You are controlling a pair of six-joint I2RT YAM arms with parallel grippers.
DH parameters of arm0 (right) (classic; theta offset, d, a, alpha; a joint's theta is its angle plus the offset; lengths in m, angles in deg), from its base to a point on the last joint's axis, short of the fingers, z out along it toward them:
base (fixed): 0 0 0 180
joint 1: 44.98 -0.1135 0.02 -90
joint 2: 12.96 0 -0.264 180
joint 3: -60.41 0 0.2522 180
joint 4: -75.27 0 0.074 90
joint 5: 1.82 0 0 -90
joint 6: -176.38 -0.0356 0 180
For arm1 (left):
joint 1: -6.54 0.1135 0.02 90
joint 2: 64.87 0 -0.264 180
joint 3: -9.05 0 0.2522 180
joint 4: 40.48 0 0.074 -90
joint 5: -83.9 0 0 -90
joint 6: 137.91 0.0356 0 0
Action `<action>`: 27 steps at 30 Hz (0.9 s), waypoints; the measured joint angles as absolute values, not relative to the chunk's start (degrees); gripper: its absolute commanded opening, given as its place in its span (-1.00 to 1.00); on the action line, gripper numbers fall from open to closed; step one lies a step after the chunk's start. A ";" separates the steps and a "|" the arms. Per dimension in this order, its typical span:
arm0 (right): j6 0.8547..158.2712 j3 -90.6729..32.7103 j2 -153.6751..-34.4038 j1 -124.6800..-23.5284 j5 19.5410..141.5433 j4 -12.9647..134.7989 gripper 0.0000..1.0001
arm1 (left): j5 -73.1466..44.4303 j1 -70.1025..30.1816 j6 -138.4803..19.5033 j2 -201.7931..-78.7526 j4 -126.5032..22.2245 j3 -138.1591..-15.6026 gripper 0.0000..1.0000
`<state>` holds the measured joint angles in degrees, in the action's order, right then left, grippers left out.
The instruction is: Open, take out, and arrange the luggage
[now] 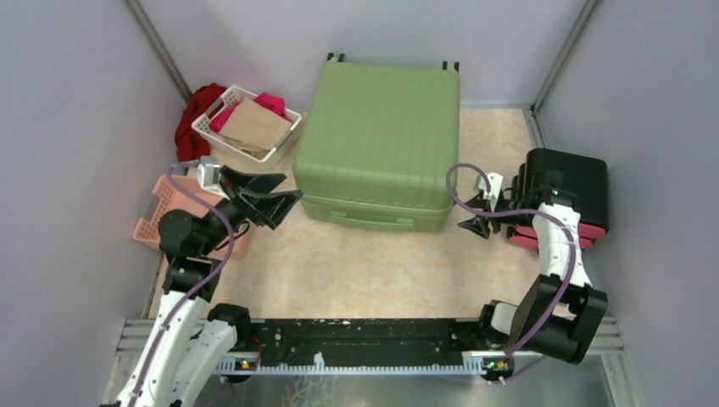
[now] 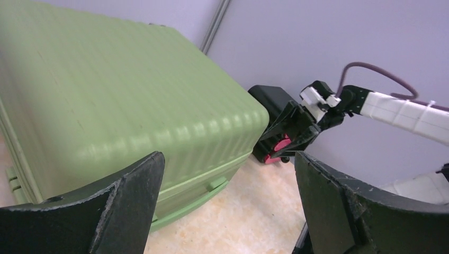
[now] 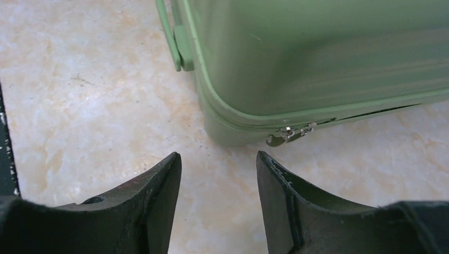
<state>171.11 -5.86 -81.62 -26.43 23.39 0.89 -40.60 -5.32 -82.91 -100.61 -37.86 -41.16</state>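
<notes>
We flanked the luggage (image 1: 377,140) on the worktop (image 1: 381,267).
Left fingers (image 2: 127,203) and right fingers (image 3: 153,209) stood spread apart, holding nothing.

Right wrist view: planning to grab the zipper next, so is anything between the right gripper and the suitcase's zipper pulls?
Nothing visible. Only tabletop lies between the open right gripper and the zipper pulls at the near corner of the suitcase.

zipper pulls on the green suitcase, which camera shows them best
The right wrist view: the zipper pulls sit close and sharp on the luggage corner seam. Top external and left wrist show only the shell, no pulls.
</notes>
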 measured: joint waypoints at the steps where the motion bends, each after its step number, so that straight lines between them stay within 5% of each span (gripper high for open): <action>1: 170.87 -5.86 -82.47 -26.43 23.34 1.99 0.04 | -40.60 -5.32 -82.80 -99.59 -37.91 -40.72 0.96; 7: 175.96 -4.66 -87.02 -26.43 22.34 7.71 -0.18 | -40.53 -5.32 -79.48 -98.78 -37.25 -38.10 0.96; 27: 155.81 1.73 -89.56 -29.71 22.58 34.09 -0.48 | -39.99 -5.32 -74.50 -106.52 -28.94 -35.74 0.96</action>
<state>155.81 1.73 -89.56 -29.71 22.58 34.09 -39.99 -5.32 -74.50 -106.52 -28.94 -35.74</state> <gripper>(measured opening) 0.283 0.980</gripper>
